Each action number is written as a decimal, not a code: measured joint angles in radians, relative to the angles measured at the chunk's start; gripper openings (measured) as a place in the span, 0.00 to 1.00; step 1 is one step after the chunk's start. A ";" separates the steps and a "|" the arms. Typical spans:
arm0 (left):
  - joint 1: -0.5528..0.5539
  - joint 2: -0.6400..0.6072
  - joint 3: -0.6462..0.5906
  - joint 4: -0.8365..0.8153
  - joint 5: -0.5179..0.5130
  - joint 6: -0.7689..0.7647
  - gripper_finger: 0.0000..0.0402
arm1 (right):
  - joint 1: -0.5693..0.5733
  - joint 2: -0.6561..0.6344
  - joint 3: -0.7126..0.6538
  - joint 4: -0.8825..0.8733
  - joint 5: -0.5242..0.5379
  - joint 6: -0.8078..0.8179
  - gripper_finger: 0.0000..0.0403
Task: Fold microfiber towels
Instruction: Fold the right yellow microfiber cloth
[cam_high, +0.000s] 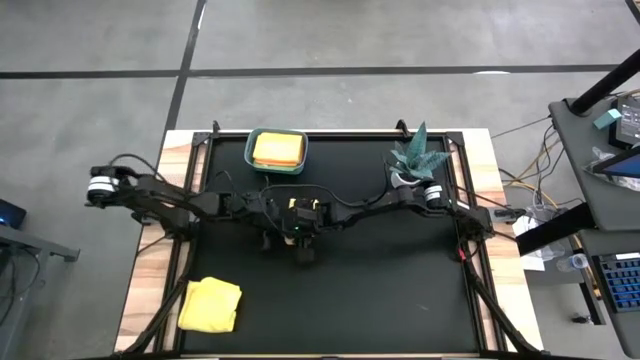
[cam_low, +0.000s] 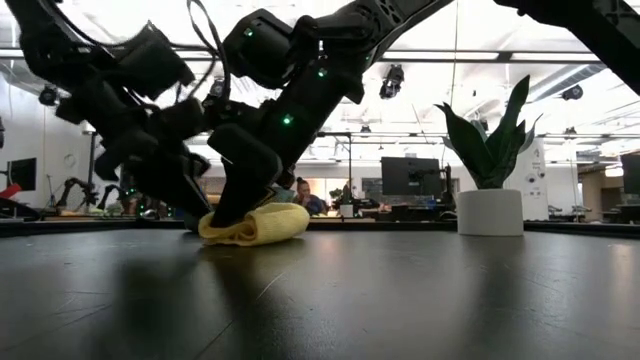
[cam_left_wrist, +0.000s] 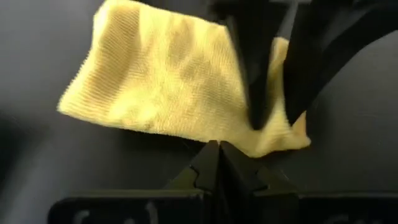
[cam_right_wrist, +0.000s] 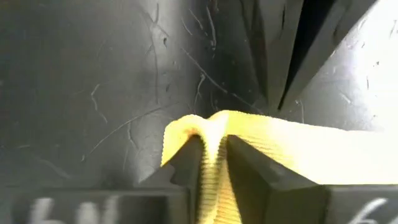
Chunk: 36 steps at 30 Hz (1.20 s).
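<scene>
Both arms meet mid-table over a small yellow towel (cam_low: 255, 225), which lies bunched on the black mat (cam_high: 400, 290). Right gripper (cam_right_wrist: 214, 163) is pinching a fold of that towel btwn its fingers, clamped on the cloth. Left gripper (cam_left_wrist: 219, 148) has fingers together, nothing btwn them, tips just beside the towel's edge. Another yellow towel (cam_high: 210, 304) sits roughly folded at the mat's front-left corner. A third, folded (cam_high: 277, 149), is in the teal bin (cam_high: 252, 160) at the back. Potted plant (cam_high: 415, 158) back-right.
</scene>
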 joint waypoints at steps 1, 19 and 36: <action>0.000 -0.027 -0.002 -0.018 0.000 0.000 0.00 | 0.000 0.000 0.000 0.002 0.000 0.000 0.19; -0.001 -0.275 -0.006 -0.046 -0.006 0.007 0.00 | -0.025 -0.045 0.188 -0.257 0.016 -0.221 0.48; -0.116 -0.145 -0.018 -0.022 0.011 -0.079 0.25 | -0.254 -0.084 0.133 -0.468 -0.214 -0.268 0.32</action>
